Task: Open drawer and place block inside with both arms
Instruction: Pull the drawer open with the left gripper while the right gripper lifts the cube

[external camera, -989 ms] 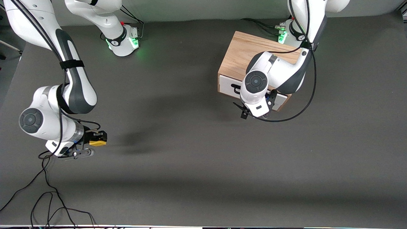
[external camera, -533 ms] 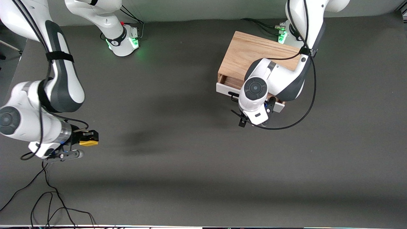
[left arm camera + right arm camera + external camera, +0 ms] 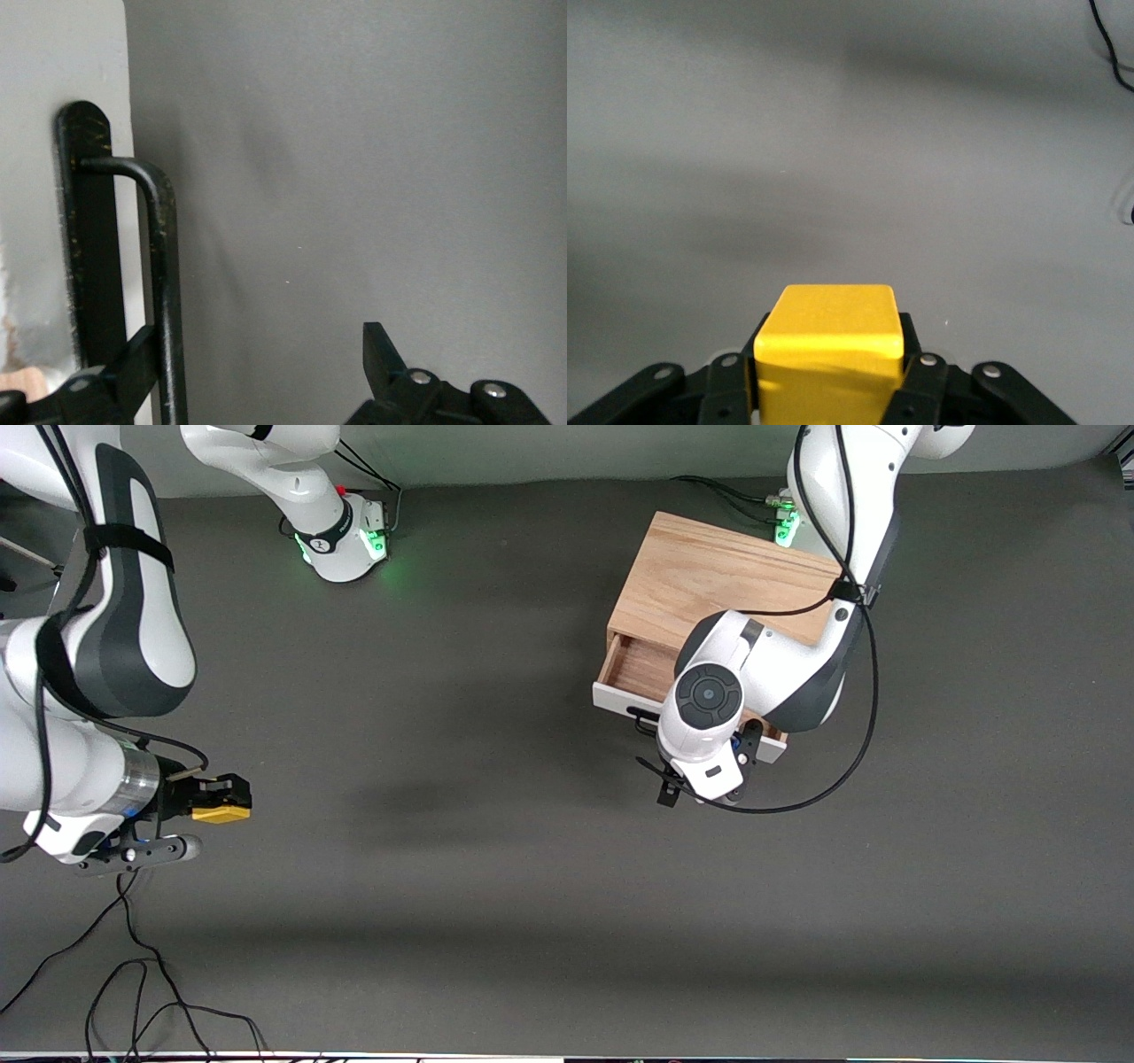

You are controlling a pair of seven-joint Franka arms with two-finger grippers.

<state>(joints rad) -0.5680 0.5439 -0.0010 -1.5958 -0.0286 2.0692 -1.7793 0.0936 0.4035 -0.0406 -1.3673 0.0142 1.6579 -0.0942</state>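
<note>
The wooden cabinet point(image 3: 718, 576) stands toward the left arm's end of the table. Its white-fronted drawer point(image 3: 617, 695) is pulled partly out and shows a light wood interior point(image 3: 640, 666). My left gripper point(image 3: 257, 338) is open at the drawer front, mostly hidden under its wrist in the front view. One finger point(image 3: 133, 354) sits hooked against the black bar handle point(image 3: 165, 257); the other is well apart from it. My right gripper point(image 3: 215, 801) is shut on the yellow block point(image 3: 221, 814), which also shows in the right wrist view point(image 3: 830, 332). It holds the block over bare table at the right arm's end.
Black cables point(image 3: 133, 974) lie on the grey table near the front edge at the right arm's end. The left arm's cable point(image 3: 850, 726) loops beside the drawer. The arm bases point(image 3: 341, 536) glow green along the back.
The drawer has slid farther out of the cabinet with the left gripper at its handle. The right arm has moved toward its own end of the table with the block held.
</note>
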